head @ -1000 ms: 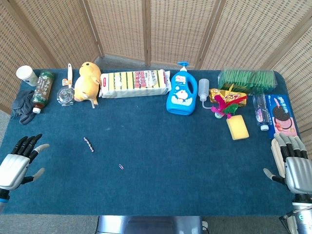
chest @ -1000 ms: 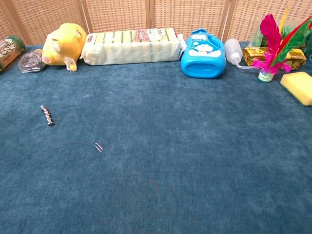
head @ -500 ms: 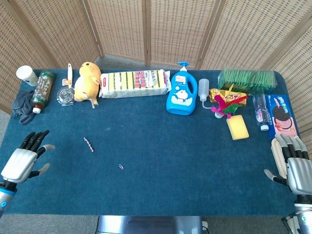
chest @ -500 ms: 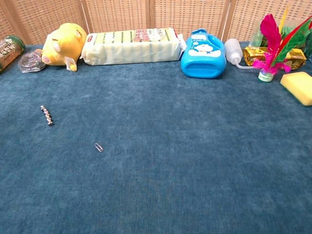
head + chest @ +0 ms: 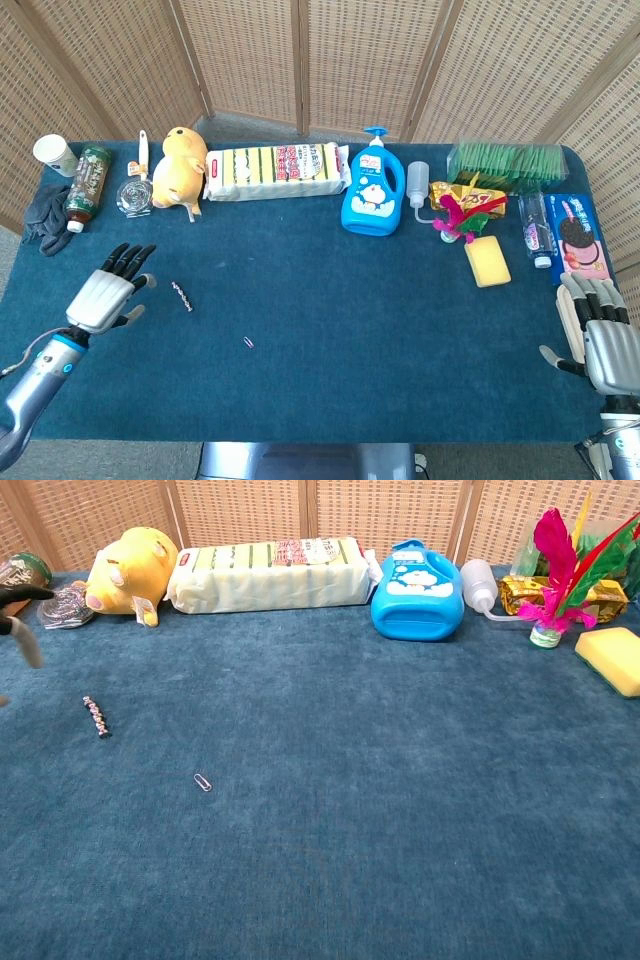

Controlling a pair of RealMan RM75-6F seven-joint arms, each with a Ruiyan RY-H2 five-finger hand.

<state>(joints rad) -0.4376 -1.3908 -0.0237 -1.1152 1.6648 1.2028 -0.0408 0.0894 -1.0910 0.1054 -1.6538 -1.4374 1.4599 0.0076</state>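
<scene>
The left robot hand (image 5: 106, 292) is hovering over the blue table (image 5: 330, 380), fingers spread and holding nothing. A small bead chain (image 5: 181, 296) is lying just beside it; a paperclip (image 5: 248, 342) is lying farther off. The right robot hand (image 5: 603, 335) is hovering at the table's right edge, fingers apart, empty, near a cookie pack (image 5: 577, 236).

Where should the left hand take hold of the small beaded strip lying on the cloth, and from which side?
Probably at its middle, from straight above. The beaded strip lies flat on the blue table, thin and low, slanting away from the left hand, which is open beside it. A pinch across its narrow width suits best; nothing crowds it, and the paper clip lies well apart.
</scene>
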